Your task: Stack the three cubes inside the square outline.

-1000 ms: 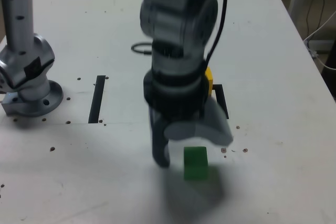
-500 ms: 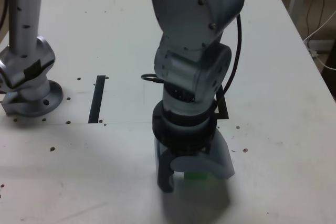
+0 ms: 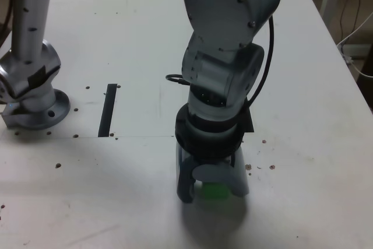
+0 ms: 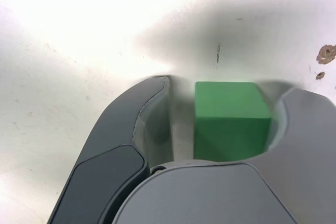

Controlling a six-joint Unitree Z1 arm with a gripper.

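White table [image 3: 315, 86] (small holes), bearing green cube [image 3: 214, 190], black strip [image 3: 107, 109], arm base [image 3: 32, 94].

The green cube [image 3: 214, 190] is largely hidden by the claw [image 3: 211, 189] in the exterior view. The square outline [image 3: 247, 122] is mostly covered by the arm.

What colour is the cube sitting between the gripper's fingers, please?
Green; the cube shows best in the wrist view.
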